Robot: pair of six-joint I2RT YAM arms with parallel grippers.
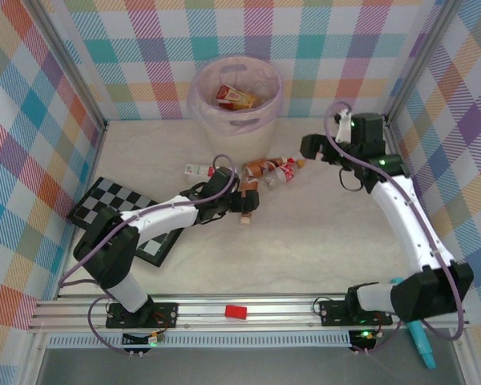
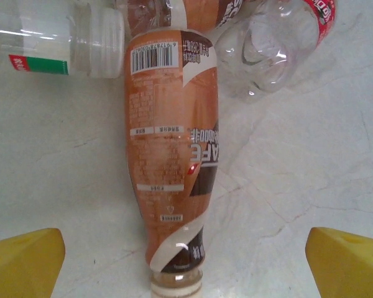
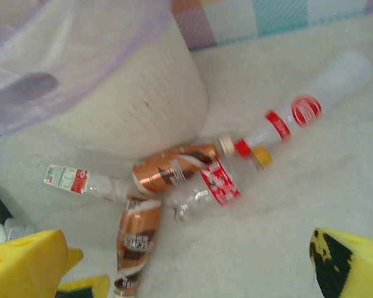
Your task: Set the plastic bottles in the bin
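Five plastic bottles (image 3: 174, 169) lie near one bin (image 1: 202, 114); left gripper (image 2: 186, 267) and right gripper (image 3: 186, 267) both gape wide, holding nothing

Brown-labelled bottle (image 2: 171, 155) on its side, clear bottles (image 1: 274, 170) clustered near beige bin (image 1: 236, 122), perhaps two bottles (image 1: 234, 97) inside

Just ahead of the left claw (image 2: 186, 273), the brown-labelled bottle (image 2: 171, 155) bears white letters "AFE" running sideways. The digits under its barcode (image 2: 154, 59) are too small to read. Farther ahead, the print on the red-labelled bottle (image 2: 320, 15) is illegible.
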